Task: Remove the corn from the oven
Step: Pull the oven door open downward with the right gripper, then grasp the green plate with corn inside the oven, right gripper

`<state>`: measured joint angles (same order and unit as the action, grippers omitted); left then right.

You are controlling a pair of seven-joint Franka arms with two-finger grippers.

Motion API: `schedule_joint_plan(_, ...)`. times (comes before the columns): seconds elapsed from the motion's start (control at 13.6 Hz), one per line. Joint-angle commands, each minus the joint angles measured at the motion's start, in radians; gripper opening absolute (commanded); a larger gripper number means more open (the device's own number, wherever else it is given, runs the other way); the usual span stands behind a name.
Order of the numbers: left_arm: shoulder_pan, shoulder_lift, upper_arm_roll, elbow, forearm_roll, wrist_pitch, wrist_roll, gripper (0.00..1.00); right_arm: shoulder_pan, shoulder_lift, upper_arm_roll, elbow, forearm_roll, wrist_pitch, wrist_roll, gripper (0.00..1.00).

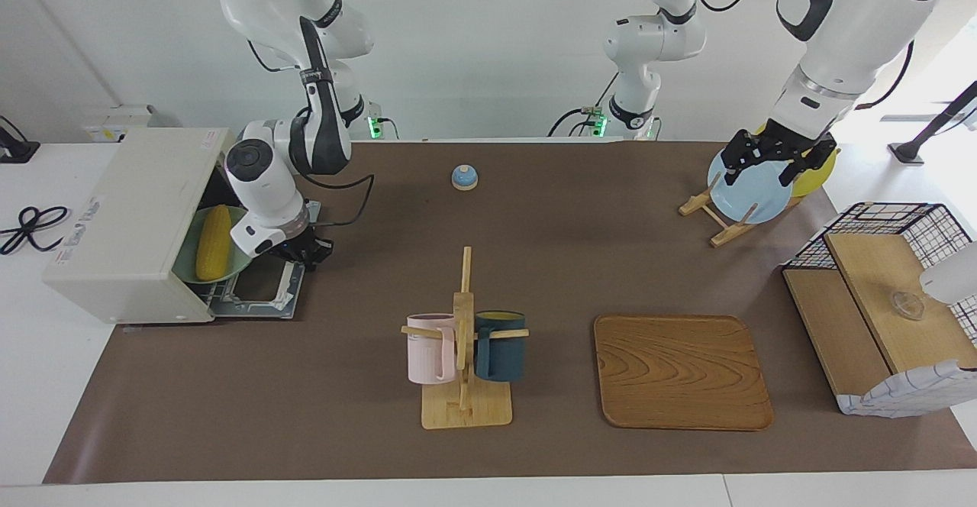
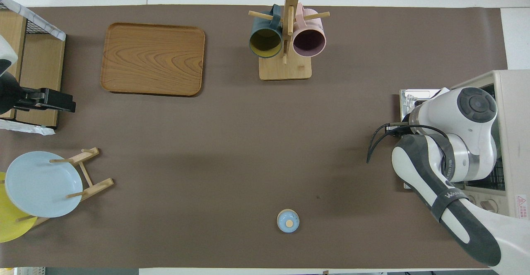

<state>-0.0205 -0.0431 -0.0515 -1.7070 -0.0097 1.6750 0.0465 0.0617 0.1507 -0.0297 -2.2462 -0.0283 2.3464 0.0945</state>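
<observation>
- The right gripper [image 1: 305, 251] sits low over the oven's opened door [image 1: 263, 289], just beside the rim of the green plate [image 1: 229, 266]; whether its fingers are open or closed cannot be told, and nothing shows it touching the plate.
- In the overhead view the right arm's wrist [image 2: 459, 117] covers the oven's mouth, so the gripper itself is hidden there.
- The corn [image 1: 213, 242] lies lengthwise on the green plate, which rests on the wire rack at the oven's mouth, partly under the oven's roof.
- The oven [image 1: 126, 224] stands at the right arm's end of the surface [image 1: 534, 263], its door folded down flat in front of it.
- The left gripper [image 1: 771, 163] hangs high up near the plate rack [image 1: 706, 213], well apart from the oven at the left arm's end; its fingers look spread, holding nothing.
- Between the oven and the plate rack stand a mug tree [image 1: 464, 339] with 2 mugs, a wooden tray [image 1: 679, 373] and a small blue bell [image 1: 464, 177].
</observation>
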Motion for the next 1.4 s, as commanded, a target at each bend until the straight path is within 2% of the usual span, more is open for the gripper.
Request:
schedule_joint_plan(0.0,-0.012,-0.023,0.005,-0.017,0.010,-0.009,-0.002,1.00,-0.025,0.009,0.049,-0.004,0.019,0.007,0.051,0.00)
schedule_joint_plan(0.22,-0.012,-0.023,0.005,-0.019,0.010,-0.008,-0.002,1.00,-0.025,0.000,0.080,0.029,0.080,-0.041,0.050,0.00)
schedule_joint_plan(0.37,-0.010,-0.023,0.007,-0.019,0.010,-0.003,-0.002,1.00,-0.025,-0.017,0.086,0.098,0.080,-0.155,0.050,0.00)
schedule_joint_plan(0.52,-0.010,-0.026,0.007,-0.032,0.010,0.003,-0.002,1.00,-0.026,-0.068,0.085,0.134,0.053,-0.249,0.039,0.00)
schedule_joint_plan(0.66,-0.010,-0.034,0.007,-0.043,0.010,0.008,-0.002,1.00,-0.042,-0.156,0.080,0.140,-0.005,-0.356,0.040,0.00)
schedule_joint_plan(0.81,-0.010,-0.035,0.007,-0.043,0.008,0.008,-0.002,1.00,-0.051,-0.209,0.076,0.138,-0.085,-0.419,0.053,0.57)
schedule_joint_plan(0.88,-0.010,-0.035,0.007,-0.045,0.010,0.008,-0.001,1.00,-0.077,-0.220,0.077,0.135,-0.111,-0.430,0.050,0.64)
schedule_joint_plan(0.96,-0.010,-0.035,0.005,-0.048,0.008,0.009,0.000,1.00,-0.112,-0.221,0.076,0.125,-0.113,-0.414,0.034,0.63)
schedule_joint_plan(1.1,-0.010,-0.037,0.007,-0.051,0.010,0.009,0.000,1.00,-0.146,-0.229,0.076,0.090,-0.113,-0.350,-0.024,0.56)
schedule_joint_plan(1.32,-0.012,-0.037,0.005,-0.051,0.010,0.011,0.013,1.00,-0.171,-0.227,0.076,0.033,-0.113,-0.261,-0.030,0.55)
